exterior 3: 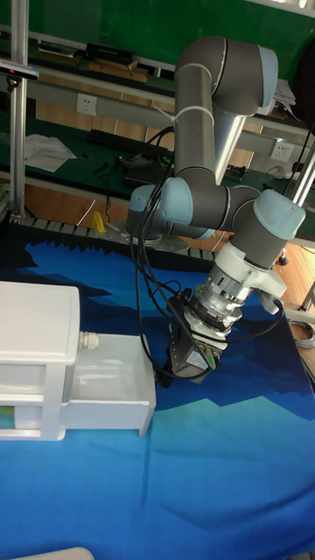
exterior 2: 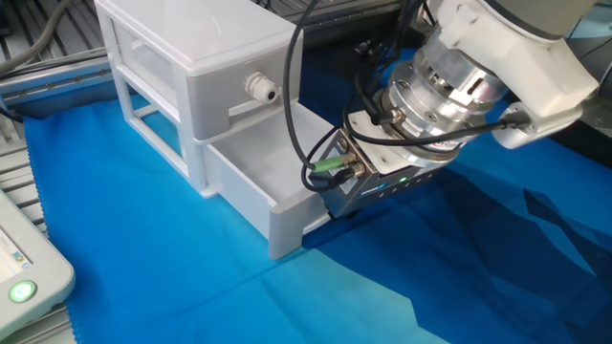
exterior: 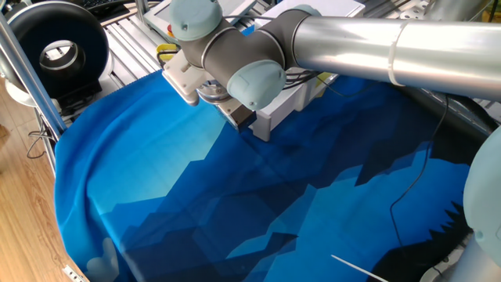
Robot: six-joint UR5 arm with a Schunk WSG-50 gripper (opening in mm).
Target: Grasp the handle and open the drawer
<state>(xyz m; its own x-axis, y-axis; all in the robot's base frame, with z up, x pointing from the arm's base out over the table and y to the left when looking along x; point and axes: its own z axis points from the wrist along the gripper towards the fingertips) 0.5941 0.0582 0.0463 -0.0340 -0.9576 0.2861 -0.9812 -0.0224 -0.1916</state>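
The drawer (exterior 2: 251,182) is the lower one of a small white cabinet (exterior 2: 196,48) and stands pulled part way out, its tray empty. It also shows in the tall fixed view, the drawer (exterior 3: 105,387) jutting right from the cabinet (exterior 3: 35,328). My gripper (exterior 2: 321,203) presses against the drawer's front face, and its fingers and the handle are hidden behind its body. In the tall fixed view the gripper (exterior 3: 164,376) meets the front from the right. From the opposite side the gripper (exterior: 245,121) sits low beside the drawer (exterior: 275,116).
The upper drawer is closed and bears a pale knob (exterior 2: 258,88). A white panel with a green light (exterior 2: 21,279) lies front left. A red button (exterior: 174,30) and a black ring-shaped device (exterior: 59,45) sit beyond the blue cloth (exterior: 235,204). A thin cable (exterior: 415,182) crosses the cloth.
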